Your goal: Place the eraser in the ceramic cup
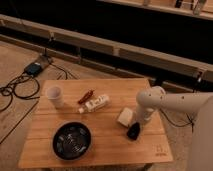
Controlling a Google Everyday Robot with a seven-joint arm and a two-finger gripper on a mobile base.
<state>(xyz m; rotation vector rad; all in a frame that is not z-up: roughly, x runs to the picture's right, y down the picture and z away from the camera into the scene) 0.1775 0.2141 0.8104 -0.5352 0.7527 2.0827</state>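
A small mark (159,148) is showing near the wooden table's (107,131) front right corner, too faint to read. The gripper (134,126) is shut near the right edge, just beside a cream block (124,116). A white bottle (95,104) and a round black bowl (72,141) are sitting between it and the tapered ceramic cup (54,96) by the left edge.
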